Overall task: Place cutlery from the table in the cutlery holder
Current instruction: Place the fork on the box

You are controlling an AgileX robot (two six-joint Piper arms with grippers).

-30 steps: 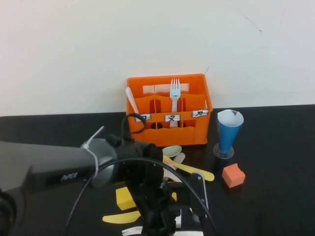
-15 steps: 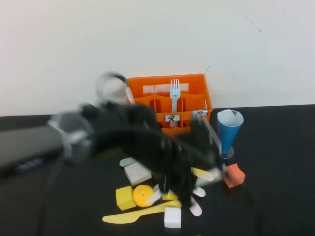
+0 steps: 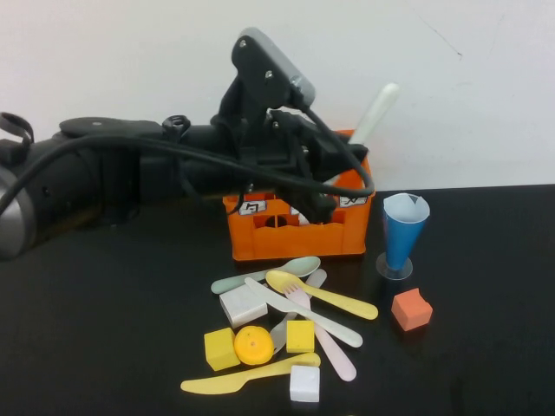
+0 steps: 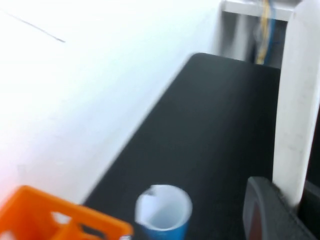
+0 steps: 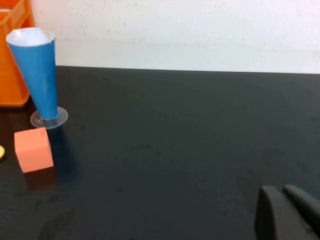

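In the high view the left arm reaches from the left side across the top of the cutlery holder (image 3: 299, 227), and the left gripper (image 3: 342, 165) is above the holder's right part. It is closed on a white utensil (image 3: 375, 113), which stands up tilted to the right over the holder's far right corner. The arm hides most of the holder's inside.

On the table (image 3: 104, 329), near the holder, lies the loose cutlery: a pale green spoon (image 3: 264, 274), a yellow spoon (image 3: 321, 293), a white knife (image 3: 305, 313), a pink utensil (image 3: 329, 345) and a yellow knife (image 3: 247, 375). Yellow cubes (image 3: 221, 348), white cubes (image 3: 242, 305) and a yellow ball (image 3: 253, 345) lie among them.

The left wrist view shows the white handle (image 4: 296, 95) close, passing along one dark finger (image 4: 267, 212), with the blue cone cup (image 4: 163, 210) and an orange corner of the holder (image 4: 50, 215) below.

The right wrist view shows what the high view does not: the right gripper (image 5: 287, 212), over bare table, well to the right of the cup (image 5: 37, 67) and the orange cube (image 5: 33, 149). Its two dark fingertips seem to be close together.

One second ago the left arm was low over the pile, covering it. Now it is raised to the holder, and the pile is in full sight.
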